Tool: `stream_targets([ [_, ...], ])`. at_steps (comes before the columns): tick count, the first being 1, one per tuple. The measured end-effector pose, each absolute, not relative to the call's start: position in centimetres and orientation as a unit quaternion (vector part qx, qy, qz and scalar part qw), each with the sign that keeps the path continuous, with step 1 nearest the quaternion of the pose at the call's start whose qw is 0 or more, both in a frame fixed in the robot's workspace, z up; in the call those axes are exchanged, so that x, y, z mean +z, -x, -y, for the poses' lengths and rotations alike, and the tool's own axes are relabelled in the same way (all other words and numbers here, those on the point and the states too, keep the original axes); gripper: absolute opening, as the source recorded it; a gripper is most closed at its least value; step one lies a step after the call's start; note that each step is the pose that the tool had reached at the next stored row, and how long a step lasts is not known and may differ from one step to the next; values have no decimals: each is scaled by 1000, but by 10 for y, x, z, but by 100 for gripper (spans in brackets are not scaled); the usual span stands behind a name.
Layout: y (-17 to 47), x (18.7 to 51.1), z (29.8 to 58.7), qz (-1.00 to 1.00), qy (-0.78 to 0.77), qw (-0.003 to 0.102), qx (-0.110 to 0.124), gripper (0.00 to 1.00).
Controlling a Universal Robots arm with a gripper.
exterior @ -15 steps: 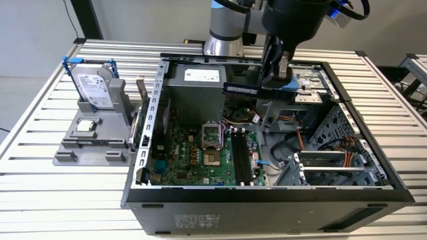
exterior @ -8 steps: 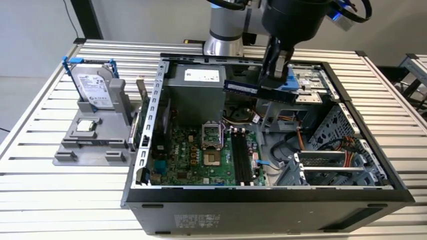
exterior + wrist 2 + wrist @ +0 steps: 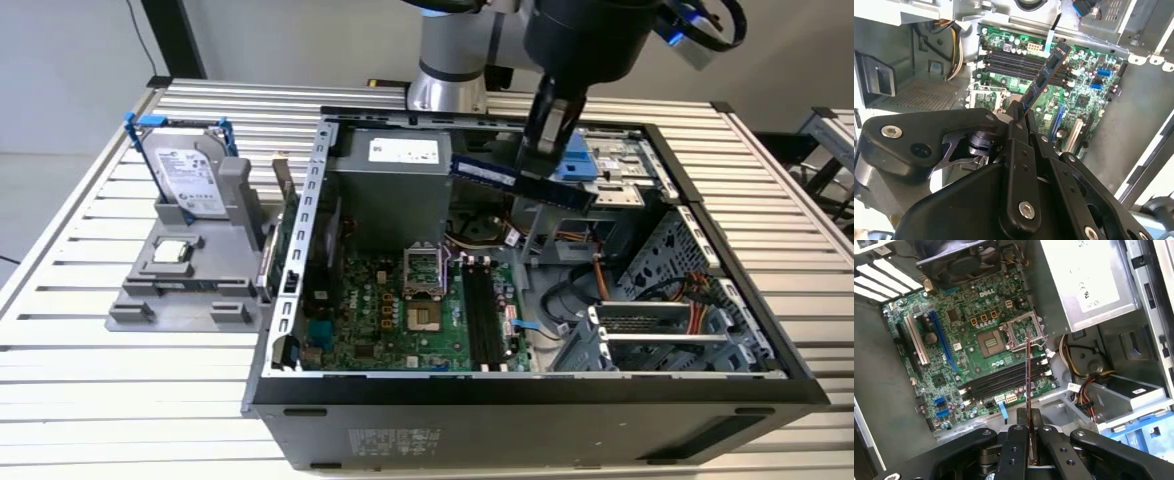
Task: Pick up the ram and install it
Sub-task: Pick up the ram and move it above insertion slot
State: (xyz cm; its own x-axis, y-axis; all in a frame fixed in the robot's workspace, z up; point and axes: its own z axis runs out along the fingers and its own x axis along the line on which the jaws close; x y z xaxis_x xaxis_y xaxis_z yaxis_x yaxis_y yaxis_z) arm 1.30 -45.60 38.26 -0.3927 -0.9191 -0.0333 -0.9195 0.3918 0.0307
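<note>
The end effector [image 3: 543, 150] grips the middle of the ram [image 3: 523, 182], a thin dark stick with flat black chips, held tilted in open air above the open case [image 3: 534, 430], clear of its metal walls. Below, long black memory slots [image 3: 483, 318] lie unobstructed on the green motherboard [image 3: 374, 335]; the tabletop [image 3: 120, 400] is slatted.

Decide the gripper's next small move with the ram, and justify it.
Probably turn the wrist so the ram lines up with the empty slots. The gripper is shut on the ram above the board, and in the first wrist view its edge crosses the slots rather than running along them.
</note>
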Motion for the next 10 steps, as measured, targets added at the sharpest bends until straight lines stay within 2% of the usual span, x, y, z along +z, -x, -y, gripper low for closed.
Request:
stream_targets([
  [10,-13,383,456,-874,485,7,21,0],
])
